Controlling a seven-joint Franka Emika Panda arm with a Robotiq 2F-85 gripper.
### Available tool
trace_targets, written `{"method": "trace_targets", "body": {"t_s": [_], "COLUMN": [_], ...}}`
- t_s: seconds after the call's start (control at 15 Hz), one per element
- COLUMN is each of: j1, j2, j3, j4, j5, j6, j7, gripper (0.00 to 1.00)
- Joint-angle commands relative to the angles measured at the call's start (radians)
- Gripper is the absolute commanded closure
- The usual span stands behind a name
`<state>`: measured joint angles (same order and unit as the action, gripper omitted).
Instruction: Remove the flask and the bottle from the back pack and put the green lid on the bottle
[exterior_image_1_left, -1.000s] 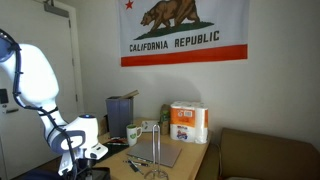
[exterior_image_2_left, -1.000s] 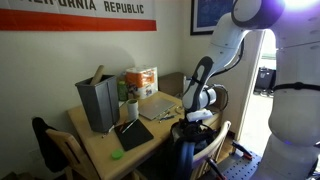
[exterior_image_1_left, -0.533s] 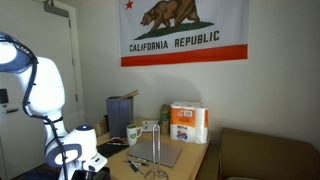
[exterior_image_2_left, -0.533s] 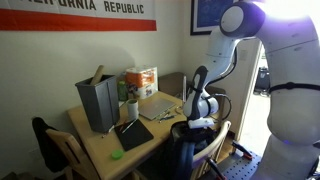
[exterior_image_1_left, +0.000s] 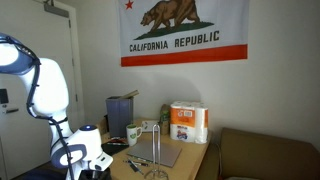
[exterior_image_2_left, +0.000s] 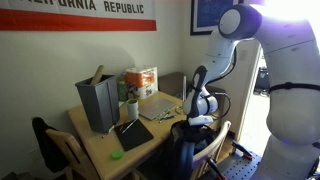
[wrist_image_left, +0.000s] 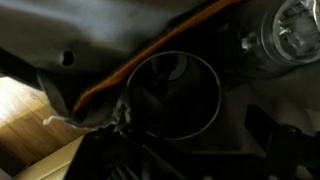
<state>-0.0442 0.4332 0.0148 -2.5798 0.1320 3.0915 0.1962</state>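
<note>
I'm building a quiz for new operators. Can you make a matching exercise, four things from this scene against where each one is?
Things: 1 green lid; 2 paper towel pack; 3 grey bin; 4 tool.
Places: A over the back pack beside the table; B against the wall under the flag; C on the table by the black pad; D on the table, something sticking out of its top.
Pairs: 1-C, 2-B, 3-D, 4-A.

I see a white wall with a California flag, a wooden desk below, a brown couch right, and a door left.
</note>
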Motion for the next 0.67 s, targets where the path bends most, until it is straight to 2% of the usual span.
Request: {"method": "trace_targets", "body": {"t_s": [0.0,0.07,0.6], "j1": [-0.021,-0.026,-0.023], "j2": [0.019,0.024,0.044], "j3": [0.026,0.035,0.044], "j4": [0.027,0.03,0.039], "j5": [0.008,0.01,0.01], "j6": [0.012,0.013,0.013], "j7": [-0.037,-0.041,-0.04], "gripper": [0.22,0.26,0.88]}}
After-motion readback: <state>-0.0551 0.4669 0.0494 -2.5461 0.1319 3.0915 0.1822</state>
